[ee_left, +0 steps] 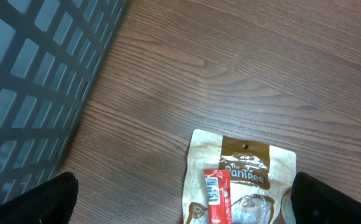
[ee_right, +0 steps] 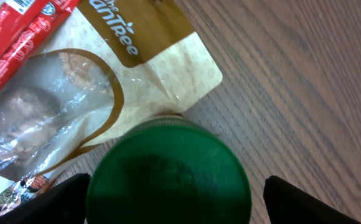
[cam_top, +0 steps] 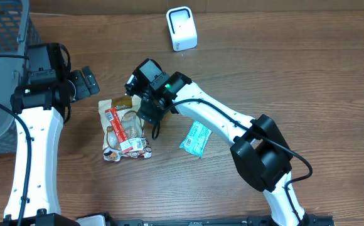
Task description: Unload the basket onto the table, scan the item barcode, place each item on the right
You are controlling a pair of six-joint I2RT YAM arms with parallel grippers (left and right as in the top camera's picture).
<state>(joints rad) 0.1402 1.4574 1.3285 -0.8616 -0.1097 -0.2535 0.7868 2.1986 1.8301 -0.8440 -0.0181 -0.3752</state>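
A brown "PanTree" pouch (cam_top: 127, 133) lies on the wooden table with a red stick packet (cam_top: 115, 125) on it, its barcode showing in the left wrist view (ee_left: 213, 185). A round green lid (ee_right: 168, 174) sits at the pouch's corner (ee_right: 168, 68). My right gripper (ee_right: 174, 202) is open and straddles that lid, its left finger close against the rim, its right finger (ee_right: 305, 202) apart from it. In the overhead view the right gripper (cam_top: 149, 108) hides the lid. My left gripper (cam_top: 85, 83) hangs open above the table left of the pouch (ee_left: 246, 165). The white scanner (cam_top: 182, 29) stands at the back.
A grey mesh basket (cam_top: 0, 37) fills the far left, also seen in the left wrist view (ee_left: 31, 74). A teal snack packet (cam_top: 195, 138) lies to the right of the pouch. The right arm stretches across the table's middle.
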